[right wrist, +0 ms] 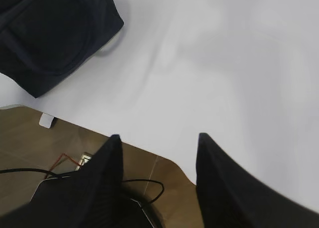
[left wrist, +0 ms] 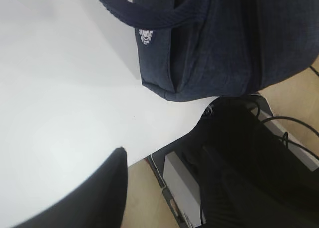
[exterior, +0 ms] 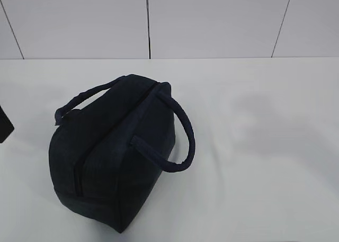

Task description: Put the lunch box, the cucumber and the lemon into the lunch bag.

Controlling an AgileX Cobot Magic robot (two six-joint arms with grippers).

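Navy fabric marks the lunch bag [exterior: 114, 157], which sits on the white table [exterior: 254, 146] left of the middle in the exterior view, its zipper line running along the top from front to back; one loop handle [exterior: 177, 131] arches out on its right side and the other [exterior: 87, 96] lies along its far left edge; the zipper looks closed, though the dark cloth makes that hard to judge. In the left wrist view the bag [left wrist: 224, 48] fills the upper right, with a small white round logo [left wrist: 145, 36] on its side panel just below a handle strap; the left gripper [left wrist: 164, 163] hangs over the table edge, its jaws spread apart with nothing between them. In the right wrist view the right gripper [right wrist: 157, 143] also stands open and empty above the near table edge, the bag [right wrist: 50, 33] well apart at the upper left; cables [right wrist: 139, 185] lie on the brown floor below.
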